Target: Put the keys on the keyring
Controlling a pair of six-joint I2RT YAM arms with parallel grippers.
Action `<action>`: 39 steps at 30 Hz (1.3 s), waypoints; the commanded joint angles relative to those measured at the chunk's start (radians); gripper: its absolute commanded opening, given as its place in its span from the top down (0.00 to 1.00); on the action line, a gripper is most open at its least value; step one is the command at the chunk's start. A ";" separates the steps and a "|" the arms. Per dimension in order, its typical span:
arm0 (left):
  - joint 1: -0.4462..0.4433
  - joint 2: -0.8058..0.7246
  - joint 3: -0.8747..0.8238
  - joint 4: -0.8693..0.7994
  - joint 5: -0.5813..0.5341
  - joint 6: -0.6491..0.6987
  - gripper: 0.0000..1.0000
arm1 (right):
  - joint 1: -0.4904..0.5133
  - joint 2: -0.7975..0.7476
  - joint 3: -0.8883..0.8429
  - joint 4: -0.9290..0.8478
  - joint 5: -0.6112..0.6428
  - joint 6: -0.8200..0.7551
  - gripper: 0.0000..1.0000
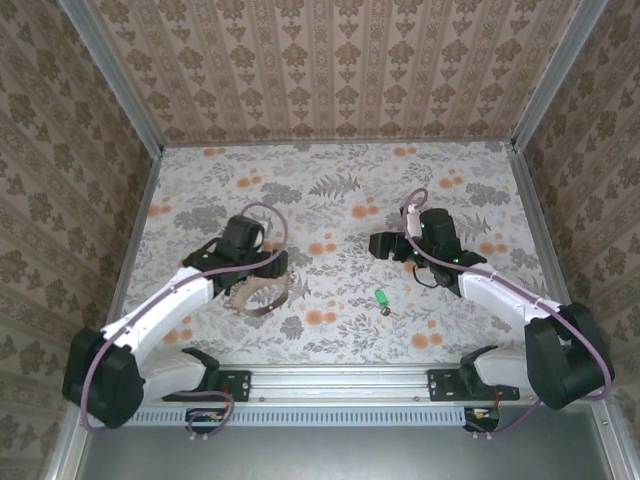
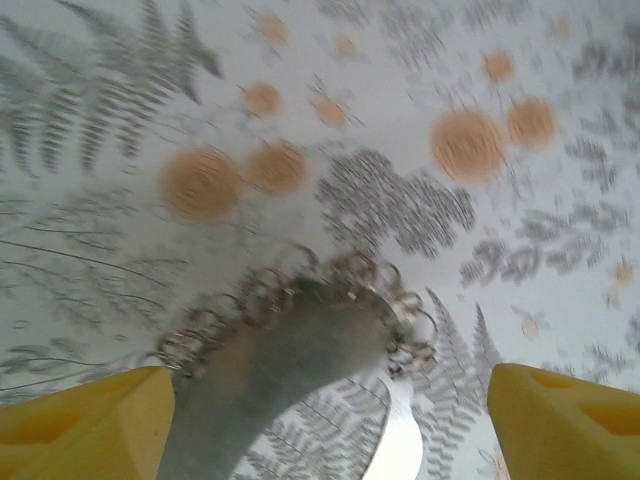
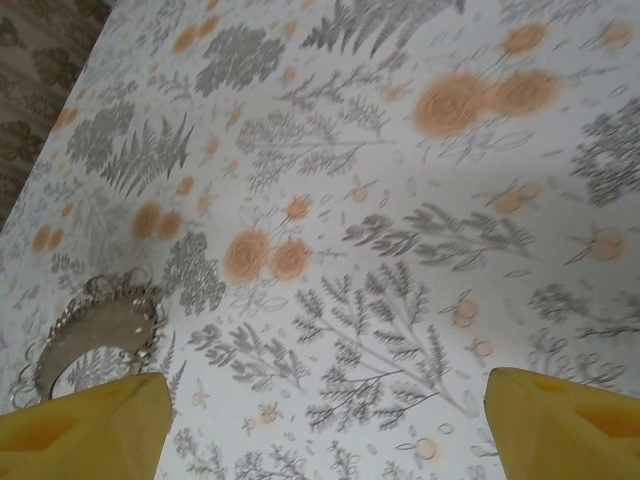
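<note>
The key [image 1: 380, 297], with a bright green head and a short silvery blade, lies flat on the flowered desk [image 1: 330, 190]. It sits on the base side of the right hand [image 1: 384, 245], near it but not touching, well to the left of that arm's pale forearm. It lies well apart from the left hand [image 1: 264, 268] and is clear of the hoop, with bare desk between them. The keyring [image 1: 256, 297] rests on the desk directly under and just toward the bases from the left hand. From above it is a thin brown-tan band curving out from beneath the dark fingers. In the left wrist view the keyring [image 2: 290, 350] is a broad greyish band arching up between the two yellow fingers [image 2: 85, 425], with a row of small wire loops [image 2: 268, 292] along its outer edge. It runs close by the finger at the left of that view, and I cannot tell whether it touches. The left hand [image 2: 322, 378] is spread wide around the band and is not closed on it. In the right wrist view the right hand [image 3: 320, 380] is also spread wide, with only patterned desk between its yellow fingers [image 3: 570, 420]. The keyring [image 3: 95, 335] lies off to the left of that hand. Patterned wallpaper panels [image 1: 330, 60] stand around the desk beyond both hands.
</note>
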 commanded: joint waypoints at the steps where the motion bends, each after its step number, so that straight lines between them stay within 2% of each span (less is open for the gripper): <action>1: -0.072 0.090 0.078 -0.135 -0.028 0.061 0.21 | 0.040 0.027 -0.018 0.003 -0.005 0.044 0.17; 7: -0.168 0.281 0.194 -0.216 -0.098 0.111 0.45 | 0.075 0.065 -0.018 0.014 0.004 0.059 0.19; 8: -0.178 0.300 0.205 -0.218 -0.104 0.115 0.46 | 0.079 0.067 -0.017 0.013 0.008 0.061 0.18; 15: -0.193 0.348 0.217 -0.206 -0.099 0.130 0.52 | 0.090 0.080 -0.014 0.007 0.033 0.056 0.19; 21: -0.192 0.342 0.188 -0.185 -0.069 0.128 0.61 | 0.095 0.098 -0.014 0.014 0.045 0.065 0.19; 39: -0.193 0.346 0.123 -0.110 -0.017 0.111 0.66 | 0.110 0.167 0.021 0.009 0.058 0.069 0.19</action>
